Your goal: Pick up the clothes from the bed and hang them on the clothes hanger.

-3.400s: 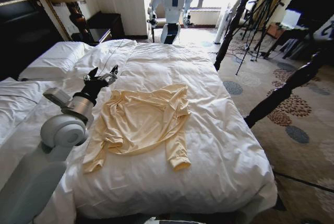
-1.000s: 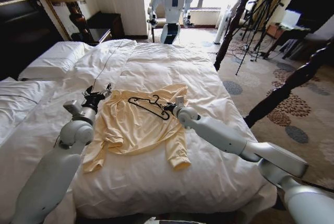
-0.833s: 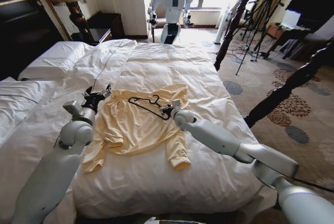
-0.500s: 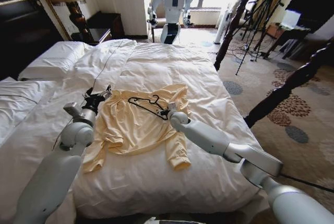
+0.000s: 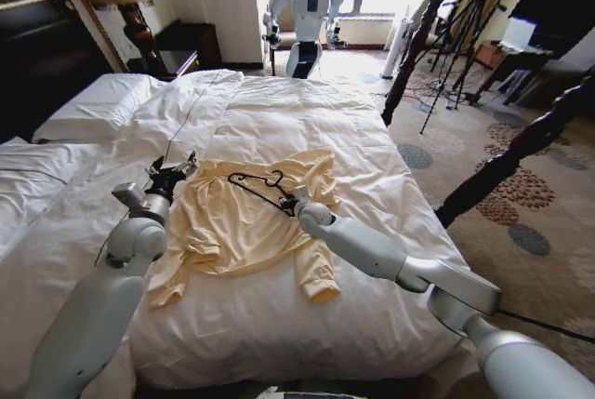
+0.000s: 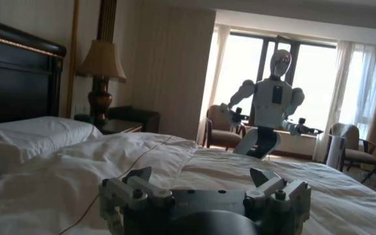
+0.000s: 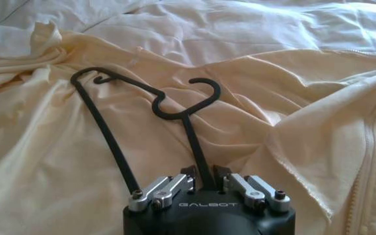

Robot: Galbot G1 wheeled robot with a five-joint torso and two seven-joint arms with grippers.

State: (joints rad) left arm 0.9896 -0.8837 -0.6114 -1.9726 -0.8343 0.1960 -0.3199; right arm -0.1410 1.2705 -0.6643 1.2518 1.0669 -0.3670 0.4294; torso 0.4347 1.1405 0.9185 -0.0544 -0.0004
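On bed [image 5: 390,259]: one top [image 5: 246,218], one hanger [image 7: 145,122] clamped in right hand [image 7: 204,178]; left hand [image 6: 201,178] spread.

The clothes [image 5: 249,220] lie spread on the bed [image 5: 372,148], near its centre. The clothes hanger [image 5: 258,186] sits over the upper part of the clothes, at 12 o'clock from their middle. The right gripper [image 5: 292,202] is at 4 o'clock from the hanger, touching it. The left gripper [image 5: 175,167] is at 10 o'clock from the clothes, beside their edge.
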